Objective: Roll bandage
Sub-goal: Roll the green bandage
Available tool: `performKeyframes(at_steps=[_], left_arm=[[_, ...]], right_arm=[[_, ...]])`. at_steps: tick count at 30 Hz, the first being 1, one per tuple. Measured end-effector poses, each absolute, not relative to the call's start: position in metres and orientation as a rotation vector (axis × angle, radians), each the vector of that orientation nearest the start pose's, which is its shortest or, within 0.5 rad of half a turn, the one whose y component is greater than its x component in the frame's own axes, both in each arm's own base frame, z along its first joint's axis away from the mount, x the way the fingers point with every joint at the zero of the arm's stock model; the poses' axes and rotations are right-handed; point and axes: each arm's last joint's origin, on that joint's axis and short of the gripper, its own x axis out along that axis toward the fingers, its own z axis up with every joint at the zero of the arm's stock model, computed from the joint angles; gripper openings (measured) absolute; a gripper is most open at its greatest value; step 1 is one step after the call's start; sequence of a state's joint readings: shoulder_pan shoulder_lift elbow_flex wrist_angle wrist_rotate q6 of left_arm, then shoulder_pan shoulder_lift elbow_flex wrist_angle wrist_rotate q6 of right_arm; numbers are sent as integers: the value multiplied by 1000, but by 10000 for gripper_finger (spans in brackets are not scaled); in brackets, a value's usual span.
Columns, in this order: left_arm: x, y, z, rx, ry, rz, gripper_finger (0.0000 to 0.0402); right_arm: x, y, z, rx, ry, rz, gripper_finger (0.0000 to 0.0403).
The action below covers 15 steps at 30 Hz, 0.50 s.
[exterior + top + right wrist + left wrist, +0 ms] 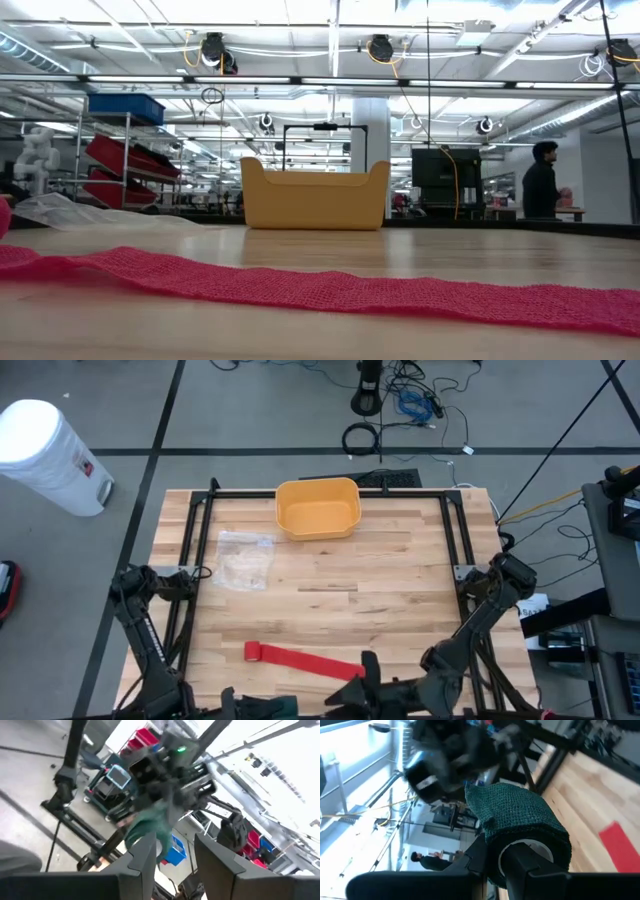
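Note:
A red bandage (305, 660) lies flat and unrolled on the table near its front edge, with one end (252, 651) rolled up; it crosses the low view (330, 290). My left gripper (500, 865) is at the front edge (235, 705), shut on a dark green bandage roll (520, 820). My right gripper (175, 855) is close by at the front edge (370, 665), facing the left gripper, with its fingers apart. The green roll's loose end (145, 827) shows just beyond one of its fingers; I cannot tell whether they touch. My left gripper holds the green roll with one finger (532, 867) inside its white hollow core (506, 854) and the other finger (470, 865) outside the roll's wall. The roll is clear of the table, and its loose end (477, 802) stands off toward my right gripper.
A yellow bin (318, 508) stands at the table's far middle and shows in the low view (314, 197). A clear plastic bag (245, 558) lies at the left. A black frame (200, 530) runs along the left, right and far edges. A person (541, 180) stands far behind.

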<state>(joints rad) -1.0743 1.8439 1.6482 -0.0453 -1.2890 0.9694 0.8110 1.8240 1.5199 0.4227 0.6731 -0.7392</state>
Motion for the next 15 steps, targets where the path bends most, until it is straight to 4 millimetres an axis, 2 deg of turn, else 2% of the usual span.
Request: performKeyframes(at_steps=[5, 9, 15], left_arm=[[225, -358, 364, 1160, 79, 74, 43], [224, -361, 366, 1262, 26, 4, 43], [224, -361, 366, 1410, 21, -11, 43]], right_arm=[[308, 299, 351, -630, -131, 158, 121], [315, 294, 351, -533, -151, 253, 121], [329, 280, 351, -347, -136, 293, 121]])
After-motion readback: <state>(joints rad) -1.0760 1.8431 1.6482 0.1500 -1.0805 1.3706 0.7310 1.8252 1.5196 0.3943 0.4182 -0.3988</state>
